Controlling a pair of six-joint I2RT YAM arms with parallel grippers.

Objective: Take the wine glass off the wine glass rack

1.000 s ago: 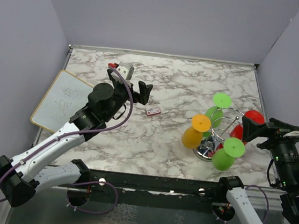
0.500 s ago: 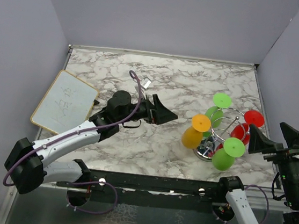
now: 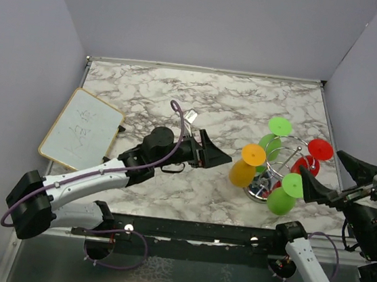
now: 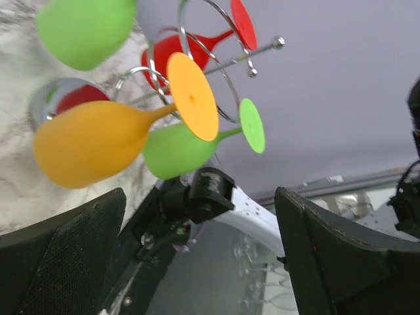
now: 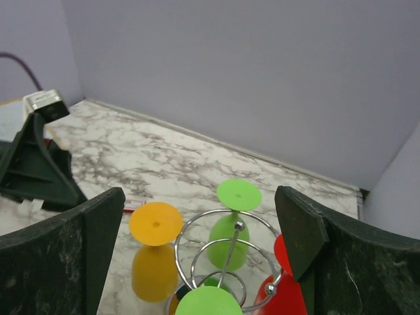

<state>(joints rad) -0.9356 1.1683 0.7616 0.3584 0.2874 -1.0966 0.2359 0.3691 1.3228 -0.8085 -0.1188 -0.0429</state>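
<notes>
The left gripper (image 3: 217,154) has swung across the bench (image 3: 234,98) to face the orange glass (image 3: 243,173), jaws wide and empty, apparently lining up a grasp. The glass hangs on the rack (image 3: 261,189); the right gripper (image 3: 321,171) stands open alongside.

no readable text, label, brand, number or sign in any view. whiteboard (image 3: 81,129) at the table's left edge — faint scribbled marks on its face, too small and pale to make out as letters or figures.
</notes>
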